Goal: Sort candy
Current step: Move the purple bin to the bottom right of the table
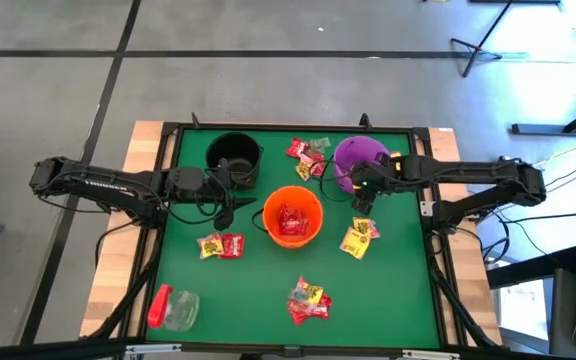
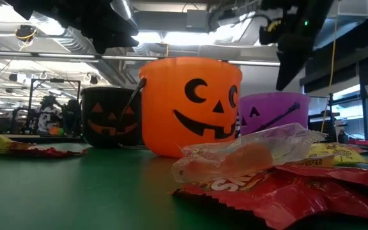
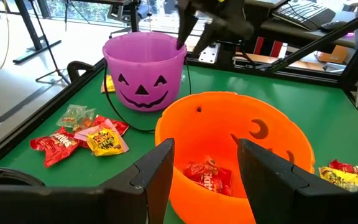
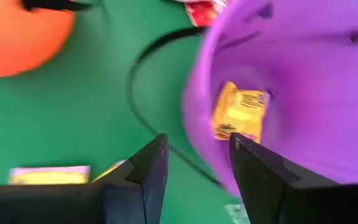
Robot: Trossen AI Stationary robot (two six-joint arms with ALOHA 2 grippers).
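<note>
Altogether three buckets (image 1: 292,215) stand among four candy piles (image 1: 308,300); both claws (image 4: 194,158) gape empty.

Around the orange bucket (image 1: 292,217): black bucket (image 1: 234,157) and purple bucket (image 1: 359,160) crowd its far side, candy (image 1: 309,301) clusters dot the near side, bare green mat (image 1: 253,300) lies between.

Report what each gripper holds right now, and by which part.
Nothing is held. The right gripper is open over the purple bucket; the left gripper is open beside the orange bucket.
</note>
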